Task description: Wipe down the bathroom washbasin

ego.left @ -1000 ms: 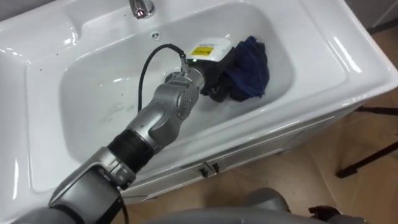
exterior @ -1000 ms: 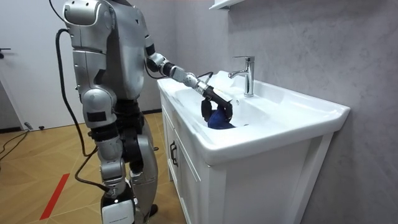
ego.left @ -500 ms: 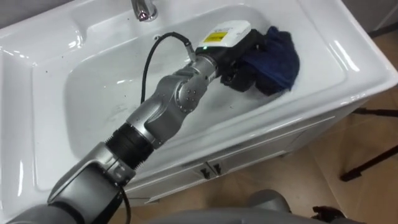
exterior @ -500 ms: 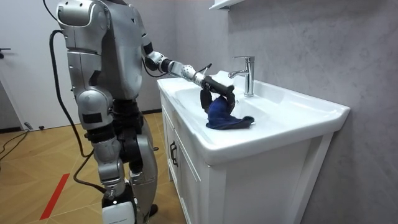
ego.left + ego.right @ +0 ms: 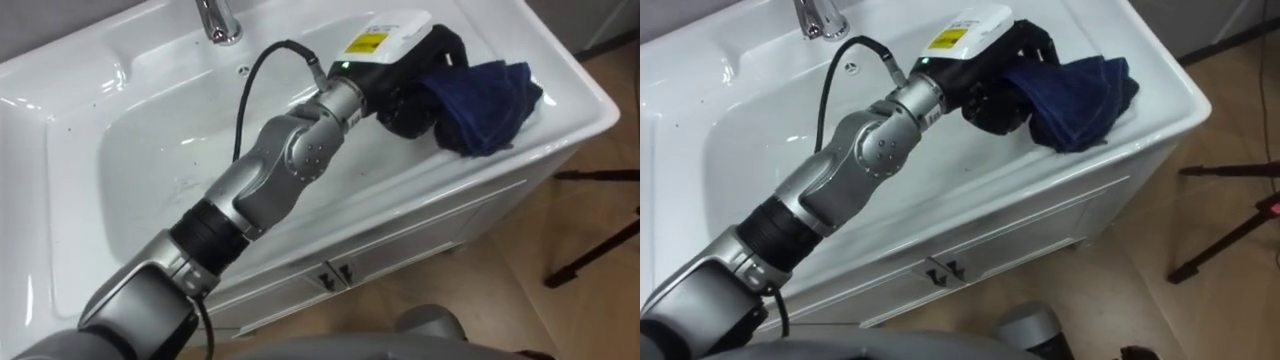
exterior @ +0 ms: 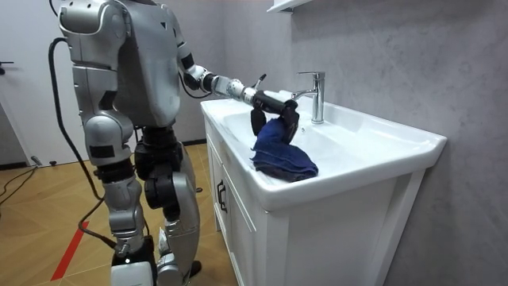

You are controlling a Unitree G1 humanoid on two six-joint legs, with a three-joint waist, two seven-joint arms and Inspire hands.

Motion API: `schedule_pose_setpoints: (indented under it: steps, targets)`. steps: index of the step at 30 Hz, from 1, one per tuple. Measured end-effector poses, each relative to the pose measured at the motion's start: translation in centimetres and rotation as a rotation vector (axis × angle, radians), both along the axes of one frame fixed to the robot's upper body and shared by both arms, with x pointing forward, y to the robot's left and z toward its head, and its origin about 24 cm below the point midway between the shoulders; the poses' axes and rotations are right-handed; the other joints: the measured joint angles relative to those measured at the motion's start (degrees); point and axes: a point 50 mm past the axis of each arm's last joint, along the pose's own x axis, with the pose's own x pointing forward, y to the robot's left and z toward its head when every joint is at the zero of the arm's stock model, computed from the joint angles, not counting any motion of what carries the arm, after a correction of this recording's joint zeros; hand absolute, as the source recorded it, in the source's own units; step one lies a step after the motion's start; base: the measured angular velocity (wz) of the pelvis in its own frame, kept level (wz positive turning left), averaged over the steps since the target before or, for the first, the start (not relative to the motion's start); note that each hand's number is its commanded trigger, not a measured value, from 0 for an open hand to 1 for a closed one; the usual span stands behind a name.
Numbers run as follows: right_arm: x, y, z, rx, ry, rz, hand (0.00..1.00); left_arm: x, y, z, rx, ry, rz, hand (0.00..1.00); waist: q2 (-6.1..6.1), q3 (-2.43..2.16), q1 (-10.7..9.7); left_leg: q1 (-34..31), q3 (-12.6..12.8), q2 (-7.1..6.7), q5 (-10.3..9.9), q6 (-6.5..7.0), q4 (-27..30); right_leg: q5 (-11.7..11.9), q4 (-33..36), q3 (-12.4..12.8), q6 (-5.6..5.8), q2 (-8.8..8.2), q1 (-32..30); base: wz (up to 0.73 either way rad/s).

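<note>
A dark blue cloth (image 5: pixel 485 95) lies bunched over the white basin's (image 5: pixel 140 150) front right rim, wholly inside the outer edge. My left hand (image 5: pixel 410 90) comes in from the lower left across the bowl with its dark fingers curled round the cloth's near end. The room view has me standing at the cabinet's front, left arm stretched out, left hand (image 6: pixel 270 107) above the rim and the cloth (image 6: pixel 282 155) drooping onto it. My right hand (image 6: pixel 117 184) hangs at my side there. The right eye view shows the left hand (image 5: pixel 1000 85) and the cloth (image 5: pixel 1075 85) too.
A chrome tap (image 5: pixel 215 20) stands at the basin's back edge, with a small overflow hole below it. Under the basin is a white cabinet with two small door handles (image 5: pixel 335 272). Dark tripod legs (image 5: pixel 600 230) stand on the wooden floor to the right.
My left hand has dragged the cloth from the bowl's right side up and rightward, and the cloth now drapes over the front right rim.
</note>
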Motion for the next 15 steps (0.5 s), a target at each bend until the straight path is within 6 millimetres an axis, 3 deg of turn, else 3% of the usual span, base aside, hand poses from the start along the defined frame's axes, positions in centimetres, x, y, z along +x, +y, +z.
schedule_pose_setpoints:
  steps: [5, 9, 15]
  targets:
    - [0.1, 0.1, 0.0, 0.027, 0.002, 0.034, 0.00, 0.2, 0.9, -2.4, 0.063, 0.078, 0.046, 1.00, -0.71, 0.19, 0.19, 0.16, 0.18, 0.03, 0.00, 0.00, -0.09, 0.00, 0.02, 0.48, 0.00, 0.06, 0.00, -0.04]
    - [0.3, 0.2, 0.0, 0.028, 0.010, 0.085, 0.00, -0.3, 3.4, -6.7, 0.183, 0.191, 0.173, 1.00, -1.10, 0.09, 0.05, 0.99, 0.40, 0.10, -0.01, -0.01, -0.19, 0.00, -0.12, 0.75, -0.01, 0.17, 0.80, -0.02]
    - [0.4, 0.4, 0.0, 0.023, 0.033, 0.111, 0.00, -0.2, 6.3, -9.0, 0.299, 0.209, 0.294, 1.00, -1.99, -0.42, 0.63, 1.70, 0.94, 0.16, -0.01, -0.02, -0.18, 0.00, 0.04, 0.72, -0.01, 0.14, 1.27, -0.03]
